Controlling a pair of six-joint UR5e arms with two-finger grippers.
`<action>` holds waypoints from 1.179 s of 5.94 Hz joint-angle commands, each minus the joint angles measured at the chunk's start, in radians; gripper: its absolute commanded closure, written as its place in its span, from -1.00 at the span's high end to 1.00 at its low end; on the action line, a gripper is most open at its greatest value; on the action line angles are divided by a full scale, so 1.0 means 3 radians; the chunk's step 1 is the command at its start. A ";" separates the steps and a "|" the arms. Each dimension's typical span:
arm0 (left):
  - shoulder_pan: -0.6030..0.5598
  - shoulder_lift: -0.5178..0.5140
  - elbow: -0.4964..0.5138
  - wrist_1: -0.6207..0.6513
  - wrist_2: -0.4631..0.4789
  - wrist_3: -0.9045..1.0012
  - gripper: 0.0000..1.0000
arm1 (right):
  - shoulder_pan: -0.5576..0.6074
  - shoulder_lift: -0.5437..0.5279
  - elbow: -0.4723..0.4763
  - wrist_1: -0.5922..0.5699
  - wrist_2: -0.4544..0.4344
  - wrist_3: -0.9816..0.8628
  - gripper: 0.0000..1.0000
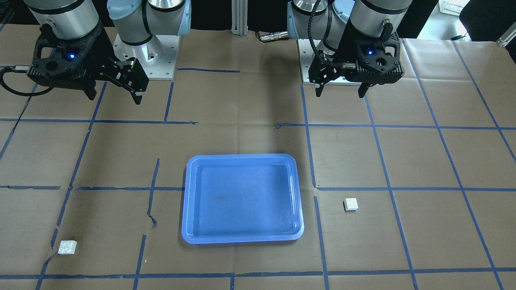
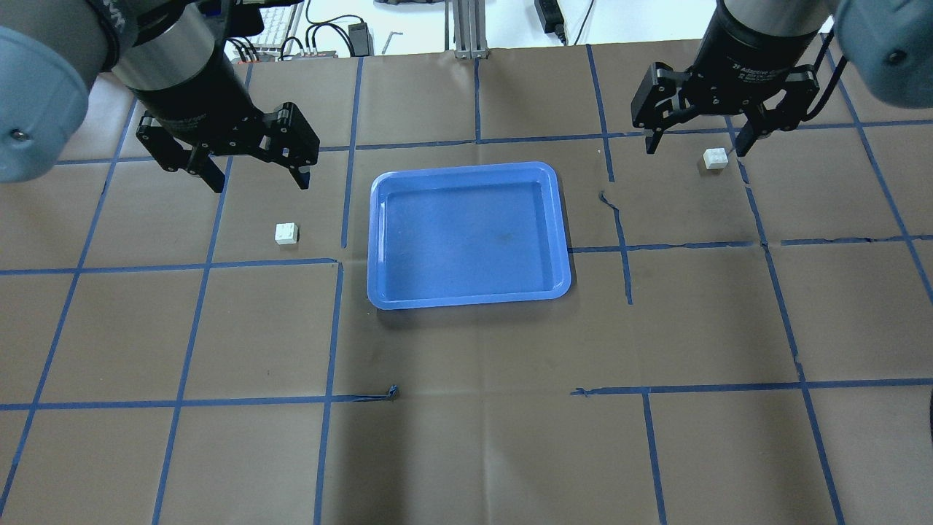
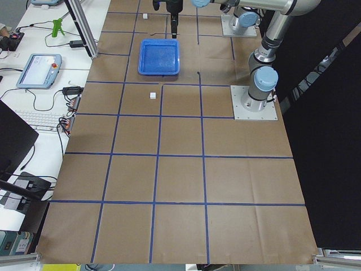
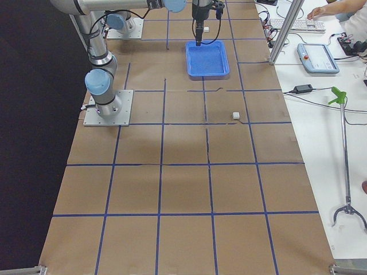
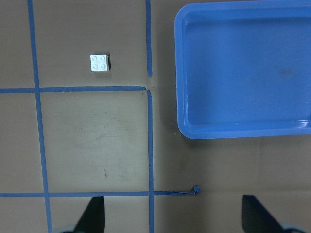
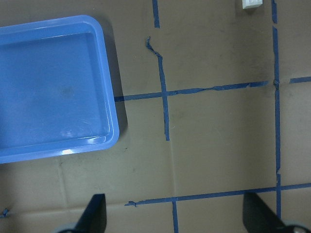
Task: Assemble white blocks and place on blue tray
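The blue tray (image 2: 466, 233) lies in the middle of the table and holds nothing; it also shows in the front view (image 1: 242, 201) and both wrist views (image 5: 243, 73) (image 6: 48, 92). One white block (image 2: 286, 232) lies studs up to the tray's left, seen in the left wrist view (image 5: 99, 62) and the front view (image 1: 350, 204). The other white block (image 2: 715, 158) lies far off on the right side (image 1: 67, 247), cut by the right wrist view's top edge (image 6: 251, 4). My left gripper (image 2: 261, 184) (image 1: 340, 94) and right gripper (image 2: 695, 150) (image 1: 115, 98) hang open and empty, high above the table.
Brown paper with a blue tape grid (image 2: 342, 262) covers the table. The arm bases (image 1: 145, 60) (image 1: 322, 68) stand at the robot's edge. A desk with a keyboard (image 3: 39, 119) and a tablet (image 3: 39, 69) runs along the far side.
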 commanded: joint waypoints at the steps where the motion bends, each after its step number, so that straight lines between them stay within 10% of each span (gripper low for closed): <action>1: 0.0000 0.0005 0.0000 -0.0006 0.0012 0.0002 0.98 | 0.0003 0.0003 0.0013 0.0015 -0.0005 -0.0002 1.00; 7: 0.0483 -0.0101 0.0031 0.0024 -0.0013 0.0088 0.99 | -0.0003 -0.0012 0.0013 0.0041 0.0031 -0.0205 1.00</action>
